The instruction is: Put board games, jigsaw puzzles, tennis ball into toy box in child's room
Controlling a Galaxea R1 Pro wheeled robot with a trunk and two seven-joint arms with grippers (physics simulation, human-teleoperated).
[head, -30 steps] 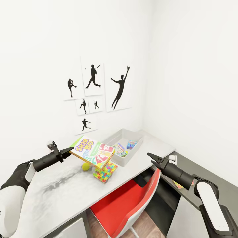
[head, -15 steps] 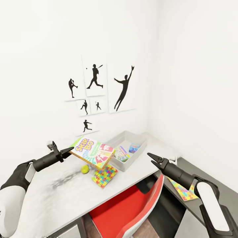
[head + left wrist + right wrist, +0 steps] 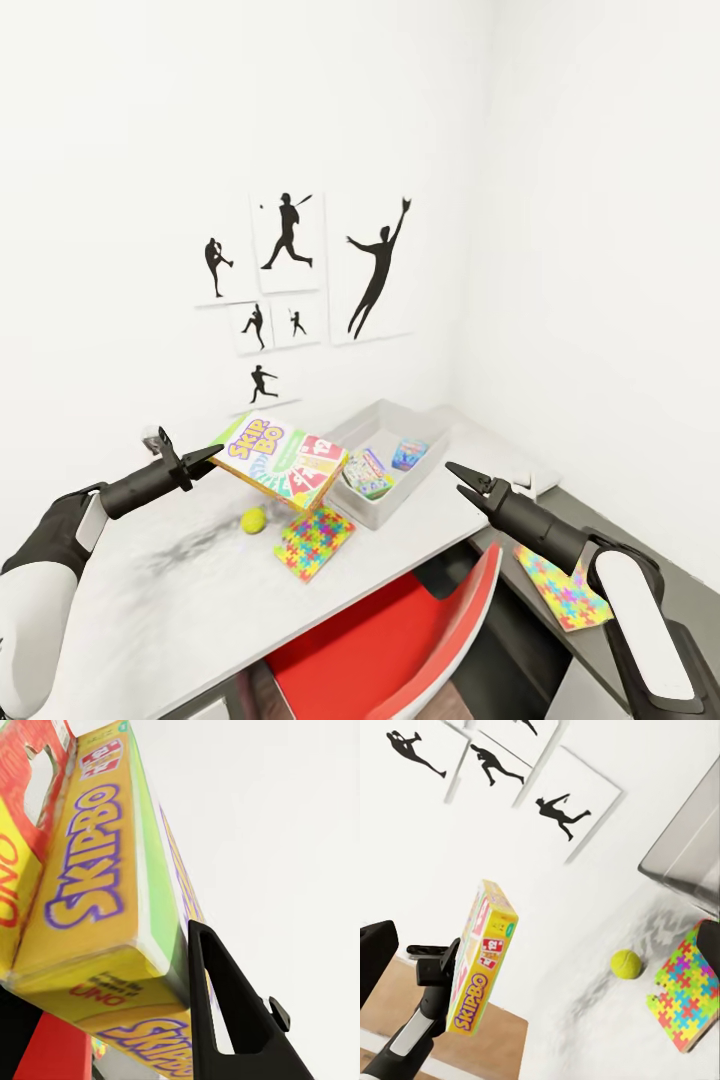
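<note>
Left end effector [image 3: 207, 458] stays clamped on the "SKIP-BO" board game [image 3: 282, 461], held above the table [image 3: 150, 590]. Since a second ago the view swung, revealing a second puzzle [image 3: 560, 592] beside the right end effector [image 3: 460, 476], fingers wide open, holding nothing.

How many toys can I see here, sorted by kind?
Board games: 3, one held, two in the box
Puzzles: 2
Ball: 1
Total: 6
</note>
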